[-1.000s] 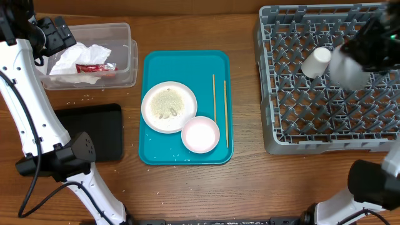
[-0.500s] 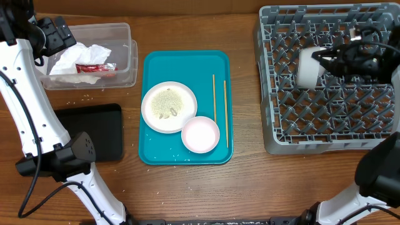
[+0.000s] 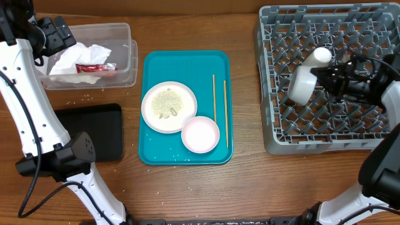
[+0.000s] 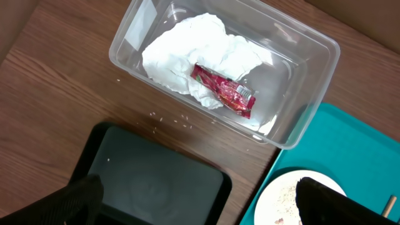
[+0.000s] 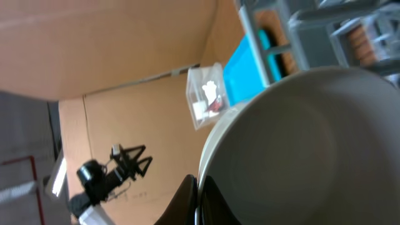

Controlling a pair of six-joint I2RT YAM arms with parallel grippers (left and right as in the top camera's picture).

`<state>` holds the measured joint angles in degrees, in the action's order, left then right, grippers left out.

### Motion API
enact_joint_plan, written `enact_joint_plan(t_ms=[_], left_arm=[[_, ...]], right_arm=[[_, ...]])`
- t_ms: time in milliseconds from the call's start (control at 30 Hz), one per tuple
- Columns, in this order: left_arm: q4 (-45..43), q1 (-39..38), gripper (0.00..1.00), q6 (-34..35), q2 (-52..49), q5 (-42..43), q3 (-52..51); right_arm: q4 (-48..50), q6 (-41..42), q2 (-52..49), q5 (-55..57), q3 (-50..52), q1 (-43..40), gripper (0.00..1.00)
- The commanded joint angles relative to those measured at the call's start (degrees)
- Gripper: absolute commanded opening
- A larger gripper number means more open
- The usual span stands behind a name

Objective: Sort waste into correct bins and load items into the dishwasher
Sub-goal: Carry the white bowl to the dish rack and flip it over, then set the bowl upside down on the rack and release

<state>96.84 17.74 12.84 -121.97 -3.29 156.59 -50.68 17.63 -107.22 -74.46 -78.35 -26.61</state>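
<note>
Shifted bowl [image 3: 302,85] over rack [image 3: 350,134], wooden table [image 3: 250,187]

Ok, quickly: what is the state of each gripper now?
Left gripper: open, holding nothing.
Right gripper: closed on the rim of the bowl.

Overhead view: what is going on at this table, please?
The right gripper holds a bowl on its edge over the rack, beside a cup standing upside down there. The left gripper hangs open near the tub, which holds a napkin and a wrapper. A plate, a small bowl and the chopsticks lie on the teal tray.
</note>
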Motion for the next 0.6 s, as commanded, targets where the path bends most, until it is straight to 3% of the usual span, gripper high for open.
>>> enact_joint_plan(t_ms=[0, 100, 233, 400, 500, 567], left_arm=[[0.0, 0.2, 1.00, -1.3, 0.5, -0.3, -0.1], [0.0, 0.2, 1.00, -1.3, 0.5, -0.3, -0.1], [0.0, 0.2, 1.00, -1.3, 0.5, -0.3, -0.1], [0.0, 0.2, 1.00, -1.3, 0.5, -0.3, -0.1], [0.0, 0.2, 1.00, -1.3, 0.5, -0.3, -0.1], [0.0, 0.2, 1.00, -1.3, 0.5, -0.3, -0.1]], right_arm=[[0.0, 2.2, 0.7, 2.0, 0.0, -2.1, 0.04], [0.0, 3.3, 0.7, 2.9, 0.0, -3.2, 0.05], [-0.3, 4.8, 0.7, 7.0, -0.8, -5.2, 0.18], [-3.3, 5.0, 0.7, 11.3, -5.2, -7.4, 0.48], [-7.7, 4.9, 0.7, 16.9, -10.3, -8.8, 0.59], [-12.0, 4.9, 0.7, 21.8, -15.0, -9.5, 0.60]])
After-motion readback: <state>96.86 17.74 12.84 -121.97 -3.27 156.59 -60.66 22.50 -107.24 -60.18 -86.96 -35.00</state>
